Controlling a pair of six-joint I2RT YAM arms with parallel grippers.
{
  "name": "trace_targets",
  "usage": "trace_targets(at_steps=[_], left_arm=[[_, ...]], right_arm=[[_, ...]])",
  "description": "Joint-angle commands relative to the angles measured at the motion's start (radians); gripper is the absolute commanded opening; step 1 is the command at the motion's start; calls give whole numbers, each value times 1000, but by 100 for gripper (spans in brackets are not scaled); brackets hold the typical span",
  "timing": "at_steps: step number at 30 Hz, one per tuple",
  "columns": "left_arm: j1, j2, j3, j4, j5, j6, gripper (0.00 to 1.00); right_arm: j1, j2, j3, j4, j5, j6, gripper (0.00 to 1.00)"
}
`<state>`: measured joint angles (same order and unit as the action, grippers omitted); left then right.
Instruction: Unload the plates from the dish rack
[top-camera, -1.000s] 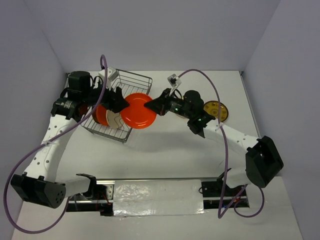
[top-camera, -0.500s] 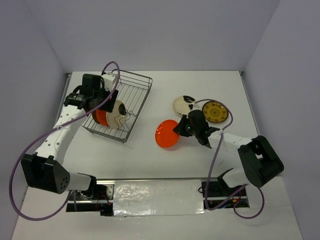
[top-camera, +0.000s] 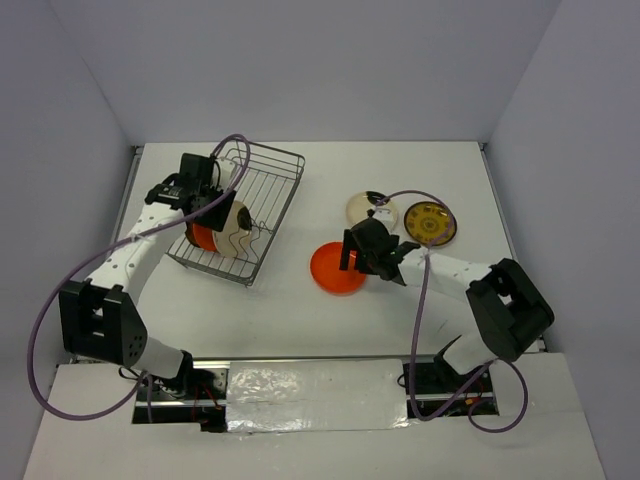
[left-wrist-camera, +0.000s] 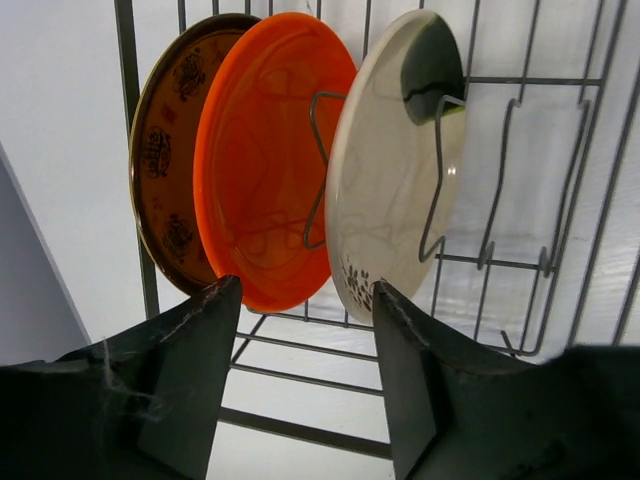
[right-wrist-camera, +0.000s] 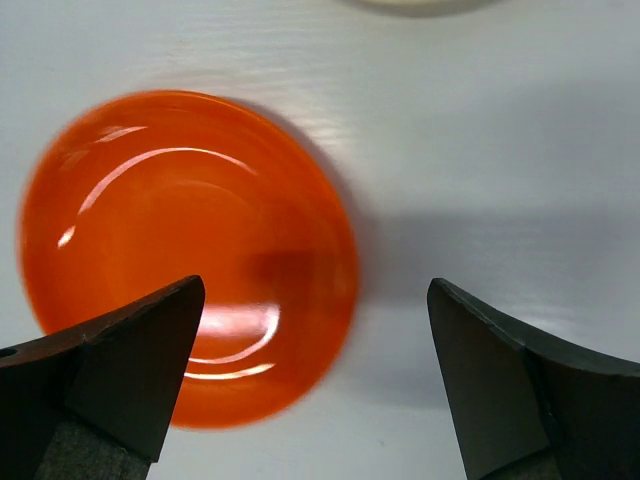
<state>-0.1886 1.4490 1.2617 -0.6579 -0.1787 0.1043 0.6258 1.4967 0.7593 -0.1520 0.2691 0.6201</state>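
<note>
Left wrist shows mustard plate (left-wrist-camera: 165, 150) in dish rack (left-wrist-camera: 300, 432), motifs illegible.

From my end the whole thing sits in a plain little booth. The table (top-camera: 300, 320) is flat white and matte, and in the right wrist view you can see faint streaky grain in the surface. Three walls box it in: the back wall (top-camera: 320, 70), left wall (top-camera: 50, 150) and right wall (top-camera: 575, 150), all the same pale lavender-grey. Along the near edge there's a crinkly silvery strip (top-camera: 315, 385) that catches the light a bit. Lighting is soft and even, so the shadows on the white are grey and blurry-edged.
</note>
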Motion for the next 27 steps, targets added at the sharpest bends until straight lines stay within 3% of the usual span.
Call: trace_targets(at_steps=[1, 9, 11, 12, 15, 24, 26, 27], left_arm=[[-6, 33, -2, 43, -44, 5, 66], [-25, 128, 19, 72, -50, -15, 45], [-29, 158, 28, 76, -62, -25, 30], [-31, 166, 33, 72, -65, -29, 16], [-31, 171, 54, 52, -79, -44, 0], [-32, 7, 200, -43, -127, -5, 0], [-32, -28, 261, -86, -82, 3, 0], [-32, -39, 283, -98, -68, 2, 0]], right_arm=[[6, -108, 5, -198, 216, -2, 100], [26, -246, 0, -236, 220, -3, 100], [29, -265, 2, -242, 220, -5, 100], [29, -269, 3, -245, 222, -5, 100], [32, -289, 8, -259, 225, -5, 100], [54, -325, 47, -216, 190, -22, 100], [57, -345, 46, -88, 63, -75, 100], [57, -351, 41, -25, -78, -98, 100]])
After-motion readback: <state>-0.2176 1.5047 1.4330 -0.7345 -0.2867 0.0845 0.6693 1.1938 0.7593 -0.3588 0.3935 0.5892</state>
